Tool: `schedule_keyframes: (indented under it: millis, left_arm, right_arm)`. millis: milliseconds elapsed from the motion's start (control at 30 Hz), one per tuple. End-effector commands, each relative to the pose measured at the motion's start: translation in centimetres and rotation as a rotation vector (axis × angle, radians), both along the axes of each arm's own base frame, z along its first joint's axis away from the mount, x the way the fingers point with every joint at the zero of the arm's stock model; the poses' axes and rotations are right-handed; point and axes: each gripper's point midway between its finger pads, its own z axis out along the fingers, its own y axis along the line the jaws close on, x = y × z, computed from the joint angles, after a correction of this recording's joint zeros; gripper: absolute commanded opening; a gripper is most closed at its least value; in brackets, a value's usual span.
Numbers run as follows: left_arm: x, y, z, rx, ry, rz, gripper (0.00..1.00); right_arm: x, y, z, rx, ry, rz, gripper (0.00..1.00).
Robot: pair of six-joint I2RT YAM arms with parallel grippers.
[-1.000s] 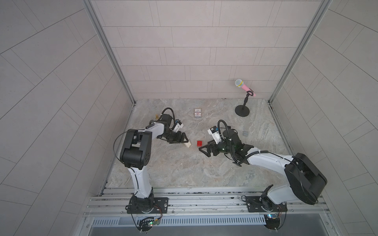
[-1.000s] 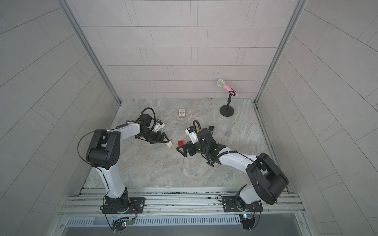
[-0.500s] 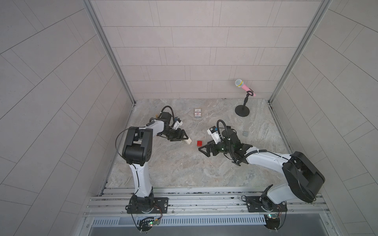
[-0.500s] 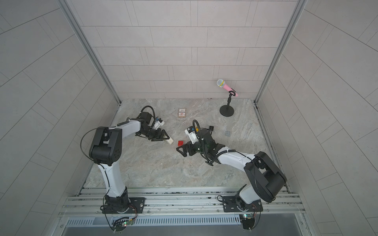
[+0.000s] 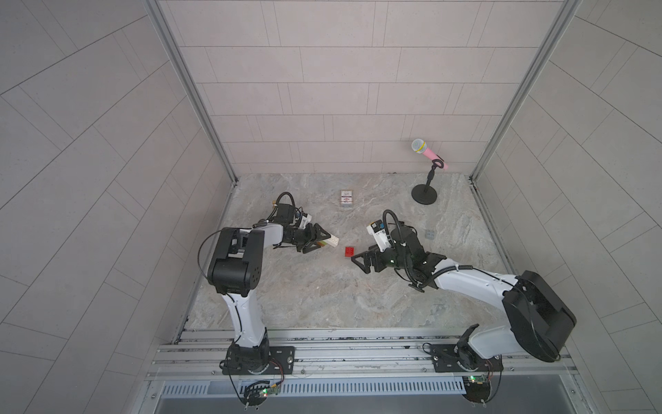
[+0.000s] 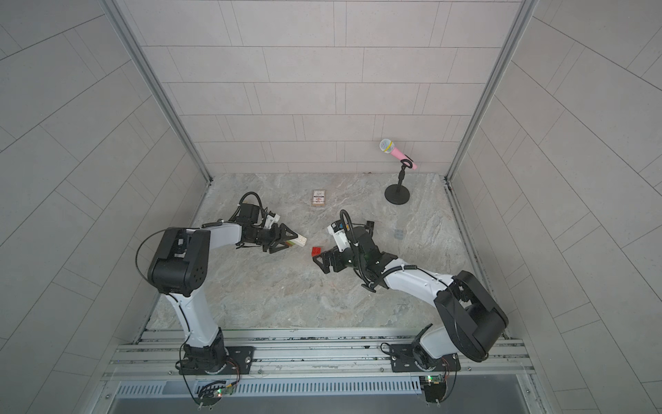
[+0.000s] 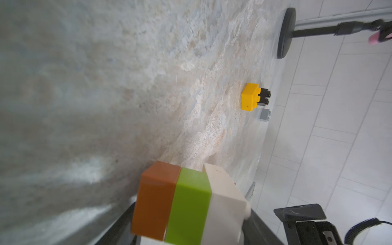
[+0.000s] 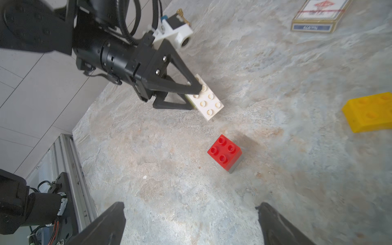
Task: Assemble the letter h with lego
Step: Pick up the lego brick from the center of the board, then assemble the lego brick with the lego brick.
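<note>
My left gripper [image 5: 321, 241] [image 7: 191, 224] is shut on a lego stack [image 7: 186, 201] of a brown, a lime green and a longer white brick [image 5: 333, 241] [image 8: 206, 101], held low over the floor with the white brick on top. A red brick [image 5: 349, 251] [image 6: 316, 251] [image 8: 224, 151] stands on a grey one between the two grippers. My right gripper [image 5: 359, 261] [image 8: 191, 212] is open and empty, just short of the red brick. A yellow brick [image 7: 250, 96] [image 8: 371, 112] and a separate black one [image 7: 265, 96] lie further off, partly hidden under my right arm in both top views. A loose grey brick [image 5: 430, 234] [image 7: 265, 114] lies at the right.
A small printed card box [image 5: 346, 198] [image 6: 318, 198] [image 8: 316, 17] lies towards the back. A pink microphone on a black round-footed stand [image 5: 424, 195] [image 6: 397, 195] occupies the back right corner. Tiled walls close three sides, and a metal rail [image 5: 358, 353] runs along the front.
My left gripper has turned with the stack and carried it slightly towards the back and right. The right arm has shifted slightly to the right; the red brick has not moved.
</note>
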Motion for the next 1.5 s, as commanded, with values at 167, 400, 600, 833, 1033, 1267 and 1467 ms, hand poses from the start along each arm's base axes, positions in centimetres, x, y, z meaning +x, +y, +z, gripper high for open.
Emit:
schedule_keyframes:
  millis: [167,400,600,833,1033,1267,1467]
  left_arm:
    - [1.9,-0.3,5.2,-0.415,-0.109,0.292,0.11]
    - [0.0,-3.7,5.5,-0.45,-0.12,0.236,0.02]
    - [-1.4,-3.5,4.8,-0.427,-0.117,0.235,0.0]
    - [-3.4,-4.2,2.6,-0.398,-0.06,0.206,0.0]
    - [-3.9,-4.7,1.9,-0.375,-0.049,0.182,0.0]
    - [-5.0,-4.5,0.3,-0.288,-0.009,0.159,0.0]
    - [-5.0,-4.9,0.1,-0.29,0.004,0.144,0.0]
  right_arm:
    - [1.5,-3.2,0.5,-0.009,-0.032,-0.162,1.0]
    - [2.2,-3.2,-1.0,0.002,0.03,-0.181,0.95]
    - [2.9,-3.7,-2.3,0.001,0.093,-0.215,0.86]
    - [3.5,-4.2,-4.0,-0.022,0.147,-0.237,0.82]
    - [3.5,-3.6,-4.6,-0.017,0.176,-0.213,0.8]
    - [3.5,-3.6,-5.0,-0.033,0.185,-0.212,0.8]
    - [3.5,-3.6,-5.2,-0.044,0.193,-0.212,0.8]
